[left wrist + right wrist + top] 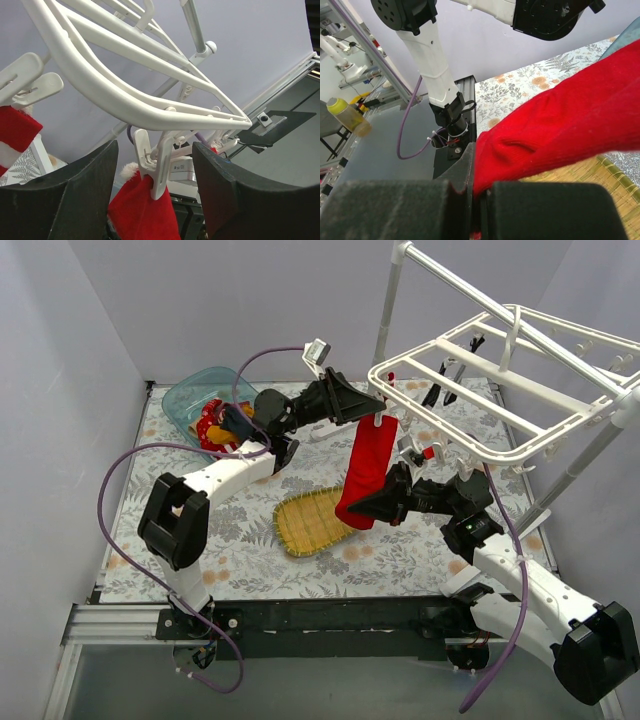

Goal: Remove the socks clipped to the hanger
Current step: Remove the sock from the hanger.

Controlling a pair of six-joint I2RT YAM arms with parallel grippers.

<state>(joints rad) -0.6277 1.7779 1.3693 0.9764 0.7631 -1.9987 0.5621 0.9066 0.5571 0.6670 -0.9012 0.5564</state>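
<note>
A long red sock (pixel 364 468) hangs from a white clip (pixel 152 167) on the near-left corner of the white grid hanger (pixel 500 390). My left gripper (pixel 378 412) is up at that corner, open. Its fingers (pixel 80 200) stand on either side of the clip and the sock's cuff (pixel 142 212) without touching them. My right gripper (pixel 362 508) is shut on the lower end of the same red sock (pixel 560 125), high over the table. A red-and-white striped sock (pixel 12 135) hangs from another clip at the left of the left wrist view.
A blue see-through bin (pixel 190 390) at the back left holds red-and-white socks (pixel 212 426). A yellow woven mat (pixel 312 522) lies mid-table. The white pole stand (pixel 388 310) carries the hanger at the right. Dark items (pixel 438 380) hang under the hanger's grid.
</note>
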